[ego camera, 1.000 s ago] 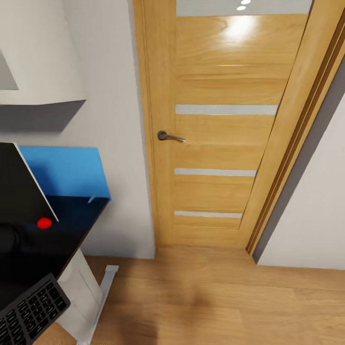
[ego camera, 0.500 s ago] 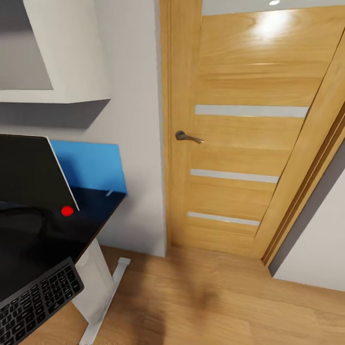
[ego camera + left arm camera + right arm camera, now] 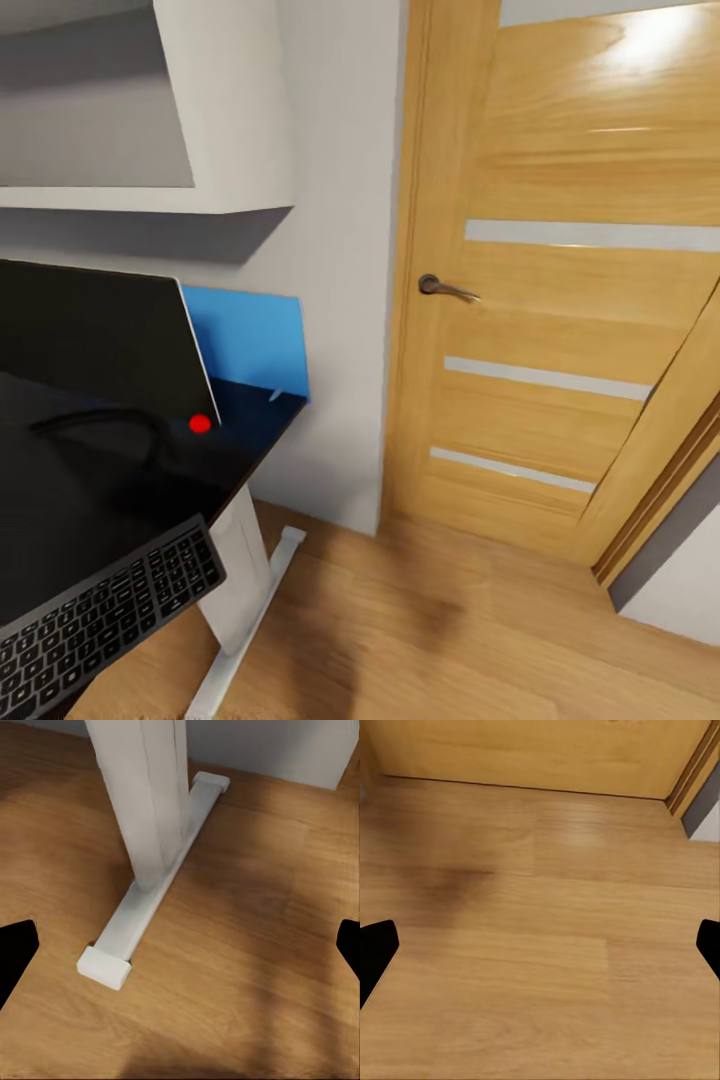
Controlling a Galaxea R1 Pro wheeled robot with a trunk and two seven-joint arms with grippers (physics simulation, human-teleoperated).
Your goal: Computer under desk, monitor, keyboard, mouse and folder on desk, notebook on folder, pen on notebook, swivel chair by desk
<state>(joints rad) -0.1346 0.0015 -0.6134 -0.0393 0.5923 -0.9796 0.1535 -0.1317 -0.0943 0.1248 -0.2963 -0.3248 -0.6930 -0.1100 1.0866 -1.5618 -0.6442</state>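
The desk with its black top and blue back panel fills the left of the head view. On it stands the monitor, a black screen with a red light at its lower corner. The dark grey keyboard lies at the desk's near edge, its end reaching past the corner. My left gripper hangs open over the wood floor beside the desk's white leg and its foot. My right gripper is open above bare floor.
A closed wooden door with a metal handle stands to the right of the desk, its lower edge in the right wrist view. A white wall shelf hangs above the monitor. Wood floor lies between desk and door.
The head view has swung left, so door and desk have shifted right in the picture. More of the monitor, desk top and keyboard shows now.
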